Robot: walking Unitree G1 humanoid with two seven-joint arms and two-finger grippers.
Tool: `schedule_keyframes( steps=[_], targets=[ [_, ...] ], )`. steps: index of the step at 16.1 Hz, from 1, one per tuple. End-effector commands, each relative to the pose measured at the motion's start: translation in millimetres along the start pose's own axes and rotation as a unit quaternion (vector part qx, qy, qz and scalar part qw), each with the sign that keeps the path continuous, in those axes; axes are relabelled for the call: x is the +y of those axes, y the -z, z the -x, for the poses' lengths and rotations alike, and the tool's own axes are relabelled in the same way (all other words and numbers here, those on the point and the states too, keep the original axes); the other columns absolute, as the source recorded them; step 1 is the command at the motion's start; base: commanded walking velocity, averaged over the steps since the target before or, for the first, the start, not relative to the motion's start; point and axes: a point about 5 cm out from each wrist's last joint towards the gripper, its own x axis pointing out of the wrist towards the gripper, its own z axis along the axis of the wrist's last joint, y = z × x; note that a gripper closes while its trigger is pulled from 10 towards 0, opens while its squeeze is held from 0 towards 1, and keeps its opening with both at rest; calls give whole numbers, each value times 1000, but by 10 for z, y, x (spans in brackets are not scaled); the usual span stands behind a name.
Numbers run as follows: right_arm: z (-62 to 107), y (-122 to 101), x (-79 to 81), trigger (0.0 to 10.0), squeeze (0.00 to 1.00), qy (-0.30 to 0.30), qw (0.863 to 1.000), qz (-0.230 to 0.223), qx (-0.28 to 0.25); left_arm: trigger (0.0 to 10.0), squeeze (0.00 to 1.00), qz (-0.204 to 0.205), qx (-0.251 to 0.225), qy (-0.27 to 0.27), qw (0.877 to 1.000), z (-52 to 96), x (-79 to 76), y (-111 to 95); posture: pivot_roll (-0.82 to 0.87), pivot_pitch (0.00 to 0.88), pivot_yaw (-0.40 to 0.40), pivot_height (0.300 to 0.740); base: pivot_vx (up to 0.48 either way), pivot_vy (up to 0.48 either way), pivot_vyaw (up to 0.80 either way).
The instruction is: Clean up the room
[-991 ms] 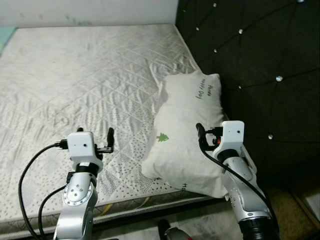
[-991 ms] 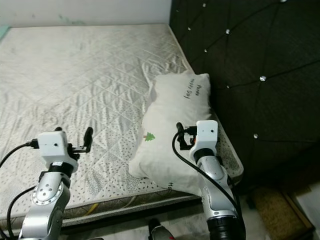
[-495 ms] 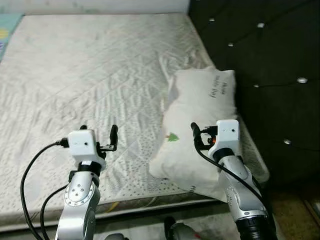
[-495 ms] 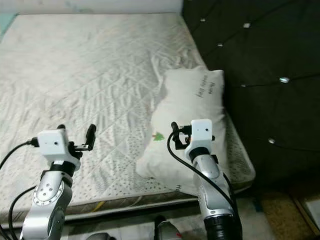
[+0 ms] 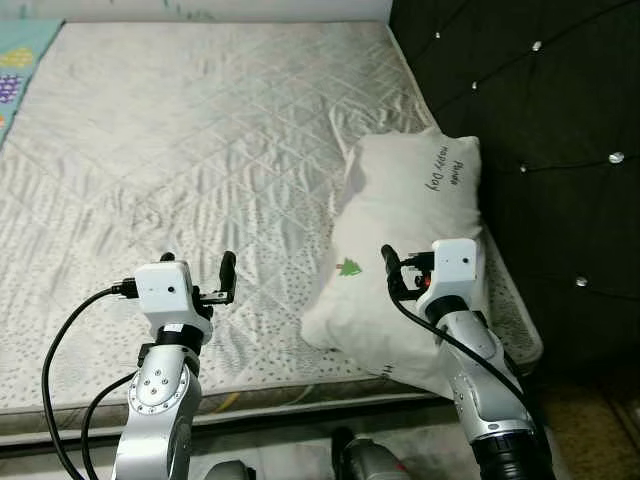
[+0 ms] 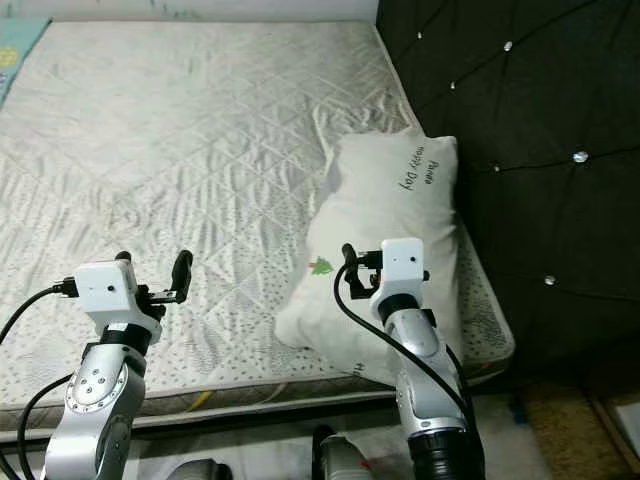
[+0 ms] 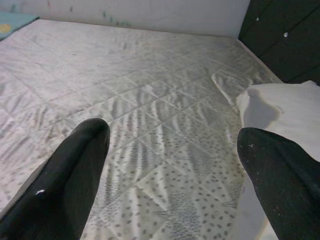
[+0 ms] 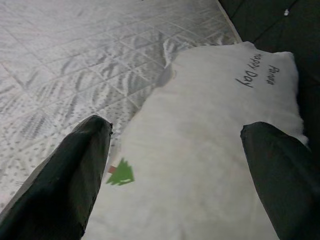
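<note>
A white pillow [image 5: 410, 225] with a small green tree print and black lettering lies on the right side of the mattress [image 5: 200, 130], against the headboard. Its near corner hangs slightly over the mattress edge. My right gripper [image 5: 418, 265] is open and hovers over the pillow's near end; in the right wrist view the pillow [image 8: 200, 150] lies between and beyond the spread fingers [image 8: 85, 165]. My left gripper [image 5: 197, 268] is open above the near part of the mattress, left of the pillow, holding nothing. The left wrist view has the pillow's edge [image 7: 285, 107] off to one side.
A black tufted headboard [image 5: 540, 120] with shiny studs rises along the right of the bed. A patterned mat [image 5: 18, 70] shows past the bed's far left corner. Brown floor [image 5: 600, 420] lies at the lower right beside the bed. A pale wall [image 7: 150, 10] runs behind the bed.
The whole picture has shifted, so the camera moved: more of the bed's left side and the mat shows now. Both grippers stay open in the same pose, and the pillow stays put.
</note>
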Motion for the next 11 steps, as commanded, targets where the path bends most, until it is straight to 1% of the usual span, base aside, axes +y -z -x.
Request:
schedule_keyframes(
  steps=[1, 11],
  targets=[
    [4, 33, -27, 10000, 0, 1, 1000, 6, 10, 10000, 0, 0, 3, 3, 1000, 12, -24, 2, 103, 254, -37, 740, 0, -480, 0],
    [-16, 27, 10, 10000, 0, -11, 1000, 15, 8, 10000, 0, 0, 4, 6, 1000, 0, -49, 14, 100, 241, -44, 740, 0, -480, 0]
  ],
)
